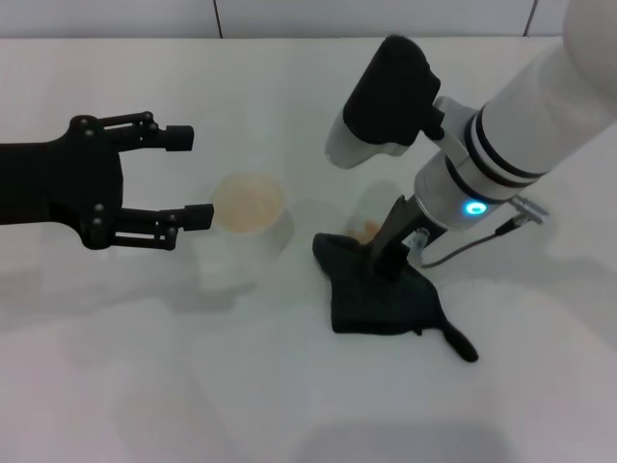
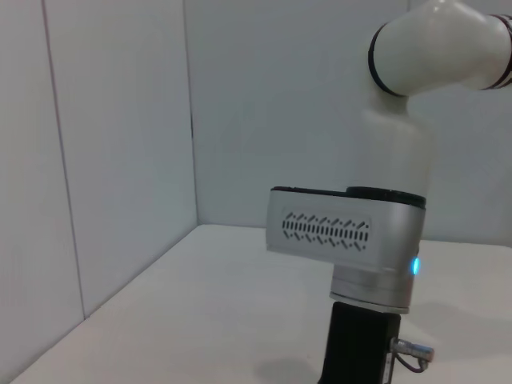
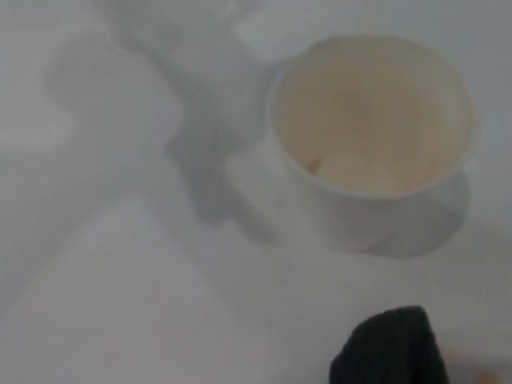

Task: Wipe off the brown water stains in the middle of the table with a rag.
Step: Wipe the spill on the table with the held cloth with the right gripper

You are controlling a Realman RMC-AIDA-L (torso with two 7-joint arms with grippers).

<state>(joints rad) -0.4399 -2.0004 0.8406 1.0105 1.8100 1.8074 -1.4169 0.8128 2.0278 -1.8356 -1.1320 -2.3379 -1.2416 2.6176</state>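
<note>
The rag (image 1: 381, 297), a dark cloth with a thin tail at its near right, lies on the white table (image 1: 145, 386) right of centre. My right gripper (image 1: 388, 256) points down into the rag's far edge and is shut on it. A small orange-brown blotch, the brown water stains (image 1: 366, 230), shows just beyond the rag, touching its far edge. The right wrist view shows a corner of the rag (image 3: 390, 348) and a trace of the stains (image 3: 480, 374). My left gripper (image 1: 189, 177) hovers open at the left, holding nothing.
A white cup (image 1: 249, 207) with a beige inside stands between the two grippers, just left of the rag; the right wrist view looks down into the cup (image 3: 372, 136). The left wrist view shows the right arm's wrist (image 2: 344, 232) and white walls.
</note>
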